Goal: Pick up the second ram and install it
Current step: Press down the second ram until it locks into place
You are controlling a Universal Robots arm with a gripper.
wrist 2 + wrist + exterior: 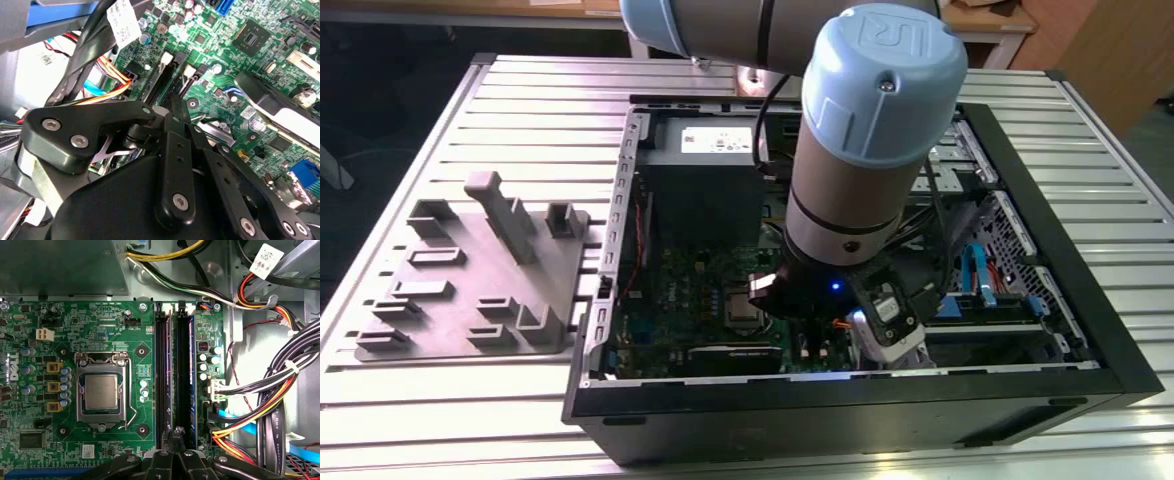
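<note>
**Second RAM: Seating in Progress**

We are positioning the gripper point(172, 436) low over the motherboard point(100, 325), inside the open computer case point(1067, 300). In both wrist views the fingertips are drawn narrowly together, directly above the long black memory slots point(162, 375).

In the first wrist view, a thin board edge is standing on end between the slot rails, running up from the fingertips. We are judging this to be the second ram point(173, 385), now in or entering its slot. We cannot tell whether the fingers are gripping it or only pressing on it, nor whether it is fully latched.

The case is holding the motherboard with its processor socket point(101, 392), a cable bundle point(265, 405) and a drive bay. The grey fixture tray point(467, 270) is sitting beside the case, at the exterior view's left; we are seeing no memory stick on it.
</note>
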